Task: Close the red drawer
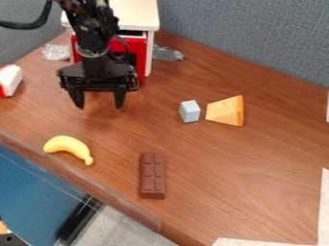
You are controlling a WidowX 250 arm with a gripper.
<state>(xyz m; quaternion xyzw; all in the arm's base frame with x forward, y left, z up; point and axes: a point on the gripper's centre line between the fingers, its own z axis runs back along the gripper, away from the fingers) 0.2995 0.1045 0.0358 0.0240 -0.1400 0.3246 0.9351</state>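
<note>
My gripper [99, 102] hangs at the upper left, over the table in front of a white cabinet [137, 13]. Its two fingers point down, spread wide apart, with nothing between them. Behind the gripper and arm, the red drawer [139, 50] shows its front in part, under the cabinet's white top. A dark gap runs along the drawer's upper edge. The arm hides the middle of the drawer front, so how far it stands out I cannot tell.
A yellow banana [69, 146] lies near the front left edge, a chocolate bar [152, 176] at front centre. Right of the gripper are a pale blue block [189, 111] and a cheese wedge [226, 110]. A red and white object [9, 80] sits far left; crumpled foil [56, 52] flanks the cabinet.
</note>
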